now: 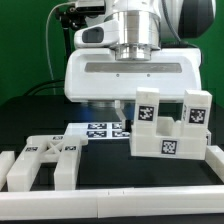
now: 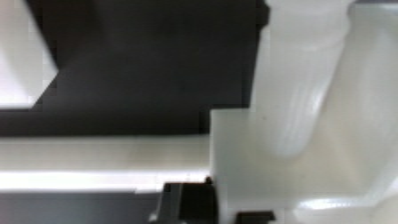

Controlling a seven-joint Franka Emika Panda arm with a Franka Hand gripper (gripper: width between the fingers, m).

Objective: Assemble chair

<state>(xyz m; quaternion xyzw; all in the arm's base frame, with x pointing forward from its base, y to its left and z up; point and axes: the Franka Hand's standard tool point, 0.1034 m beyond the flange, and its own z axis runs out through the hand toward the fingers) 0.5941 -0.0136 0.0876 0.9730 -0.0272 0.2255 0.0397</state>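
The partly joined chair [image 1: 168, 132] is held up off the table at the exterior view's right: a white block with two upright posts, each carrying black-and-white tags. My gripper [image 1: 134, 106] hangs over its left post, with one dark fingertip in view at that post's left side. In the wrist view the white chair [image 2: 311, 120] fills the right side of the frame close up. One dark finger [image 2: 199, 203] lies against it and the other finger's tip shows at the bottom edge. The gripper [image 2: 249, 208] looks shut on the chair's post. The X-braced panel [image 1: 45, 158] lies flat at the exterior view's left, away from the gripper.
The marker board [image 1: 100, 130] lies on the black table behind the chair parts. A long white border rail [image 1: 214, 165] runs beside the chair on the exterior view's right, and another [image 1: 110, 208] runs along the front. A white bar [image 1: 12, 168] lies left of the panel.
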